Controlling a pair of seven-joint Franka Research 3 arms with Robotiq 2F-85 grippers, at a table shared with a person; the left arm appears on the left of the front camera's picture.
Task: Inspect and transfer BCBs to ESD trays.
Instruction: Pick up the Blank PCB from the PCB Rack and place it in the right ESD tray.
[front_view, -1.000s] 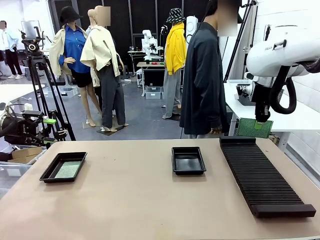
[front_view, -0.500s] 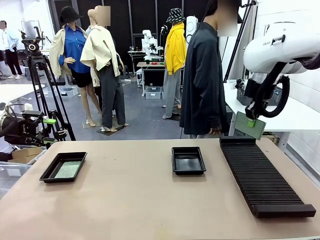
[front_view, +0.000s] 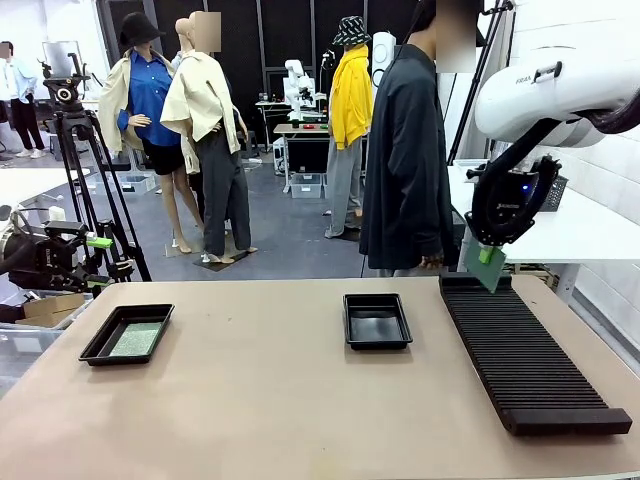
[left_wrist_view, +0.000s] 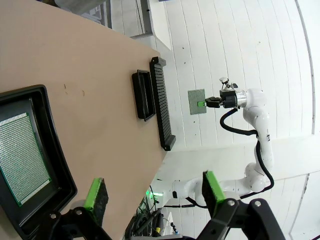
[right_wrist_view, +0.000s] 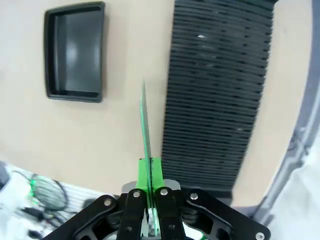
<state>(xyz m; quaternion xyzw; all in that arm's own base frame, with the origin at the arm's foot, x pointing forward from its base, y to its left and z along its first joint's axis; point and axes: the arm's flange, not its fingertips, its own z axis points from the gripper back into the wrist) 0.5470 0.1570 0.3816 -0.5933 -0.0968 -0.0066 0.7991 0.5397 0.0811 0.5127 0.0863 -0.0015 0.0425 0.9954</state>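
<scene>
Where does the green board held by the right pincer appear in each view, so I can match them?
Front: board at right, tilted, above the ribbed rack's far end.
Left wrist: board small, right of centre, in mid-air right of the rack.
Right wrist: board an edge-on thin green line at centre, rack on its right.
Shared landmark: the ribbed rack.

On the table (front_view: 280, 400), the left tray (front_view: 95, 345) sits near the left edge, with a board (front_view: 135, 339) lying flat in it. The middle tray (front_view: 349, 322) sits closer to the far edge. Just right of it, the rack (front_view: 525, 360) runs along the right edge. A second board (front_view: 482, 270) hangs in the right gripper (front_view: 488, 255), up by the rack's far end. A person (front_view: 405, 160) stands behind the far edge.
</scene>
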